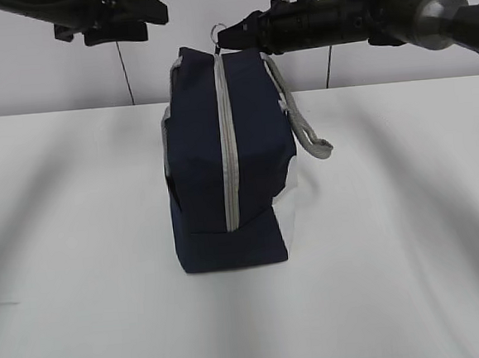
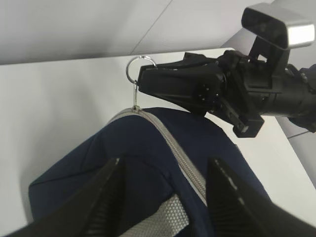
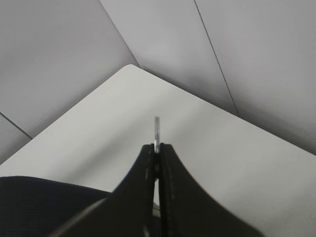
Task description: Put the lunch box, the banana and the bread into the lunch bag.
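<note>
- The left gripper hangs up and to the left of the lunch bag; its two dark fingers are spread apart, and nothing sits between them.
- The navy bag stands upright near the middle of the white table, zipper line running up its near face and closed as far as can be seen.
- A grey handle droops off the bag's right side beside a white panel.
- At the bag's top, the metal ring pull stands up.
- The right gripper reaches in level from the right, jaws pressed together, pinching that ring.
- Lunch box, banana and bread are not in view.
</note>
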Motion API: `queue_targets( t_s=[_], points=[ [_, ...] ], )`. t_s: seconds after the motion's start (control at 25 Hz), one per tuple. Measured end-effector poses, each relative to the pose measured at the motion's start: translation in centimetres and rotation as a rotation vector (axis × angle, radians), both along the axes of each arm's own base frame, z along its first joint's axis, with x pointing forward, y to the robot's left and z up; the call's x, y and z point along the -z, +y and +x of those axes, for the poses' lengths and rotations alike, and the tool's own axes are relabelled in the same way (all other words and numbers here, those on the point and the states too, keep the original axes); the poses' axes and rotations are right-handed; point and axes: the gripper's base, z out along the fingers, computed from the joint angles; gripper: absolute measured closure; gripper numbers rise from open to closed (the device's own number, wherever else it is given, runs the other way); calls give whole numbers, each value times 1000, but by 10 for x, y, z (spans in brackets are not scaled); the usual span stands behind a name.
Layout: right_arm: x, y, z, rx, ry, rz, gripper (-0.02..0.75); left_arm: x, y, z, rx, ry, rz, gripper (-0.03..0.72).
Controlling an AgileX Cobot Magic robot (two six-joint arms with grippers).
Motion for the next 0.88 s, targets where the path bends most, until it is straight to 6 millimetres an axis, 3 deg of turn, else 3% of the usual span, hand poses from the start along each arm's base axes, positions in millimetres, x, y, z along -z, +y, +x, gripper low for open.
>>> queue_targets(
  t_s=[0.36, 0.88],
  points=[
    [1, 0, 0, -3, -2, -18, 732, 45, -21, 22, 30, 131, -10, 309],
    [2, 0, -1, -8, -2, -25, 732, 45, -34, 20, 29, 126, -32, 309]
  ],
)
